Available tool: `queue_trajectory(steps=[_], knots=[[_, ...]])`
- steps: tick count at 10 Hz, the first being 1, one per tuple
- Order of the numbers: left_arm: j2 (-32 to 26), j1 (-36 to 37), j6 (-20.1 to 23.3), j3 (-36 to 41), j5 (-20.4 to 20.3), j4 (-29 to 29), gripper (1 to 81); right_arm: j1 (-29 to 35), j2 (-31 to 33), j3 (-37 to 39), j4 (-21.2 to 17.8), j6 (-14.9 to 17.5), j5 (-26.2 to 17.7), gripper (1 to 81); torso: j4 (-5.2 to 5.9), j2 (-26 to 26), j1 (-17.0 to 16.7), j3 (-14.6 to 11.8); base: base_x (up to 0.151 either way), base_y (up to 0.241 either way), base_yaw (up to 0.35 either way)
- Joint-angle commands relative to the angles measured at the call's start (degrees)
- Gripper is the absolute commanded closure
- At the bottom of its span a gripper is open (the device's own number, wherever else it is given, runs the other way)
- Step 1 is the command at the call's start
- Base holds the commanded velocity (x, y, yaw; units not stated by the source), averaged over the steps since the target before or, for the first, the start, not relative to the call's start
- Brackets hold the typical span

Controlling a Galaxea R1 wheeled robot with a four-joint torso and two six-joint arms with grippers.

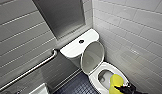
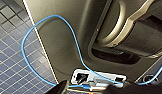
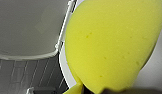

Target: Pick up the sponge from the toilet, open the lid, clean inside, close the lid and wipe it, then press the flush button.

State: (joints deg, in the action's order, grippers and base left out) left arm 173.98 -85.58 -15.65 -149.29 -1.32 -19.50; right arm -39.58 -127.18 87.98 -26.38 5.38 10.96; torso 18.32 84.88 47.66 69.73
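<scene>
The white toilet (image 1: 77, 46) stands in the corner with its lid (image 1: 93, 56) raised against the tank. The oval bowl (image 1: 105, 75) is uncovered. My right gripper (image 1: 122, 89) is shut on the bright yellow sponge (image 1: 116, 82), holding it over the bowl's near right rim. In the right wrist view the sponge (image 3: 112, 45) shows large, with the upright lid (image 3: 27, 27) behind it. The dark flush button (image 1: 81, 41) sits on the tank top. My left gripper (image 2: 97, 90) is open and holds nothing. It hangs beside the robot's own body, over the floor.
A metal grab bar (image 1: 29, 71) runs along the tiled left wall. White tiled wall closes in on the right, close to the bowl. Dark small-tiled floor (image 1: 79, 87) lies left of the bowl. A blue cable (image 2: 59, 20) loops across the robot's body.
</scene>
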Motion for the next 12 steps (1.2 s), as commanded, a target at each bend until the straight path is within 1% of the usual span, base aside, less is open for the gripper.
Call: queue_trajectory(steps=[1, 3, 5, 6, 9, 11, 12], knots=[[-0.7, -1.8, 0.2, -0.1, 4.8, -0.1, 1.0, 11.0, -4.6, 9.3, -1.3, 0.2, -14.6, 81.1, 0.00, 0.0, 0.0, 0.0, 0.000, 0.000, 0.000], [-0.7, -1.8, 0.2, -0.1, 4.8, 0.1, 1.0, 13.4, -10.4, 17.3, -1.2, 0.2, -19.1, 81.1, 0.00, 0.0, 0.0, 0.0, 0.000, 0.000, 0.000], [-0.8, -1.7, 0.2, -0.1, 4.7, 0.3, 1.0, 15.8, -14.7, 22.7, -1.0, 0.2, -22.6, 81.1, 0.00, 0.0, 0.0, 0.0, 0.000, 0.000, 0.000], [-0.7, -1.7, 0.2, -0.1, 4.7, 0.2, 1.0, 17.5, -16.6, 25.0, -0.9, 0.2, -24.7, 81.1, 0.00, 0.0, 0.0, 0.0, 0.000, 0.000, 0.000], [-0.9, -1.6, 0.2, -0.1, 4.7, 0.3, 1.0, 22.0, -19.7, 27.2, -0.9, -0.3, -28.8, 81.1, 0.00, 0.0, 0.0, 0.0, 0.000, 0.000, 0.000], [-0.7, -1.4, 0.2, -0.1, 4.7, 0.2, 1.0, 23.8, -22.9, 32.3, -0.3, -0.3, -30.9, 81.1, 0.00, 0.0, 0.0, 0.0, 0.000, 0.000, 0.000], [-0.7, -1.4, 0.2, -0.1, 4.7, 0.3, 1.0, 24.4, -25.5, 36.4, 0.3, -0.3, -32.5, 81.1, 0.00, 0.0, 0.0, 0.0, 0.000, 0.000, 0.000]])
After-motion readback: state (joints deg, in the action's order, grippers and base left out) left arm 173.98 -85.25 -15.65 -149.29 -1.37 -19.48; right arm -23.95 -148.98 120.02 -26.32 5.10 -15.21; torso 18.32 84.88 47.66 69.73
